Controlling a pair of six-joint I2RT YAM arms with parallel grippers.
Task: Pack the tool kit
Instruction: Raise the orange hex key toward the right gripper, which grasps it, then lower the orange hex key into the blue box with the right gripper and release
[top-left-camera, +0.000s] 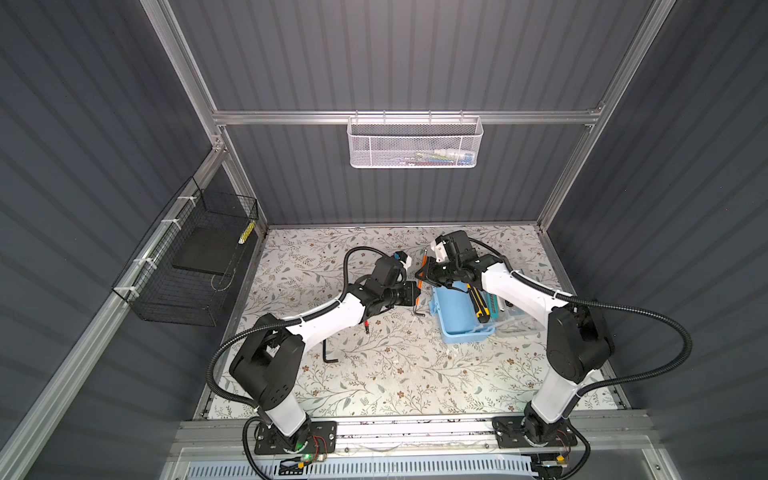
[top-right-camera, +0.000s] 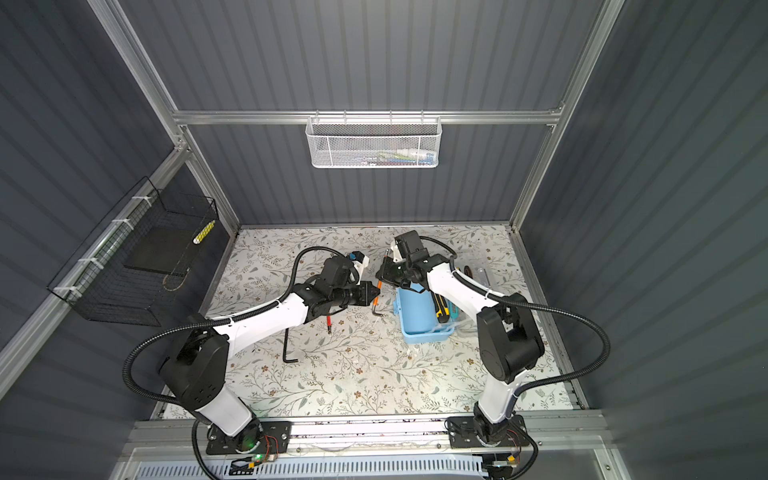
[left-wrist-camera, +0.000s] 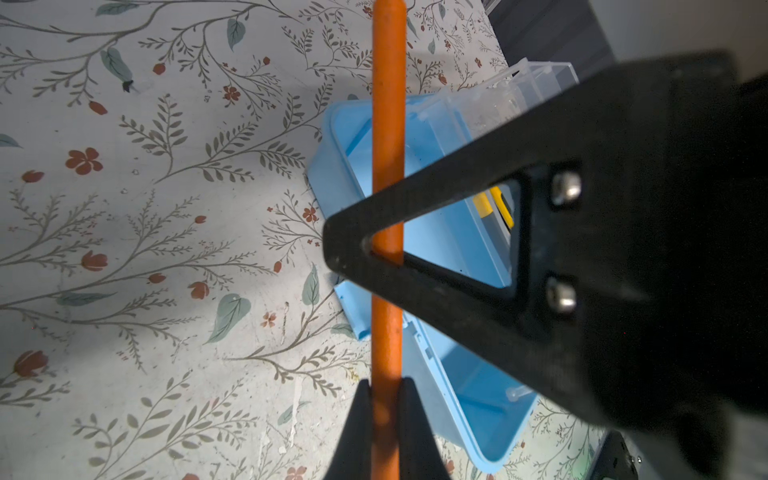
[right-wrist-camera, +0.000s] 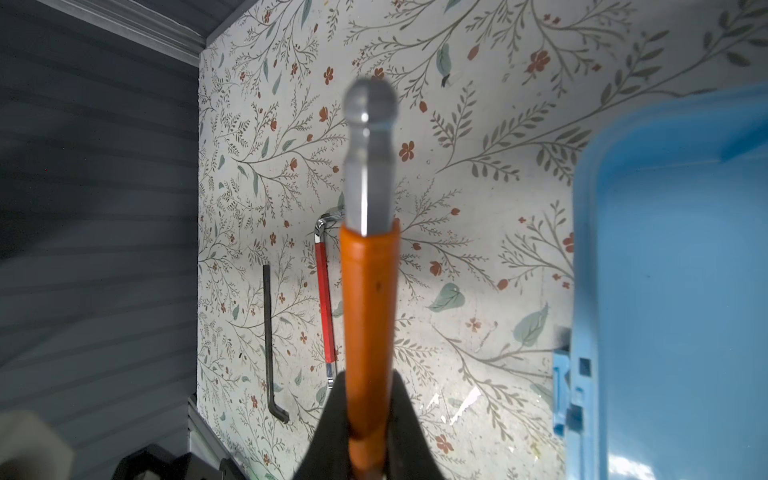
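The tool kit's light blue box (top-left-camera: 457, 320) (top-right-camera: 417, 320) lies open right of centre in both top views, its clear lid (top-left-camera: 519, 326) folded back. A yellow-and-black utility knife (top-left-camera: 478, 303) (top-right-camera: 440, 307) lies inside. Left of the box, an orange-sleeved hex key (top-left-camera: 419, 284) (left-wrist-camera: 388, 166) (right-wrist-camera: 368, 291) hangs above the table. My left gripper (top-left-camera: 417, 294) (left-wrist-camera: 386, 399) is shut on its sleeve. My right gripper (top-left-camera: 420, 276) (right-wrist-camera: 368, 399) is shut on the same sleeve, a little nearer its silver ball end (right-wrist-camera: 370, 104). A red hex key (top-left-camera: 367, 326) (right-wrist-camera: 326, 299) and a black hex key (top-left-camera: 328, 355) (right-wrist-camera: 268, 332) lie on the table.
A white mesh basket (top-left-camera: 415, 143) hangs on the back wall rail. A black wire basket (top-left-camera: 195, 266) is fixed to the left wall. The left arm reaches over the red hex key. Floral table surface (top-left-camera: 395, 374) lies bare in front of the box.
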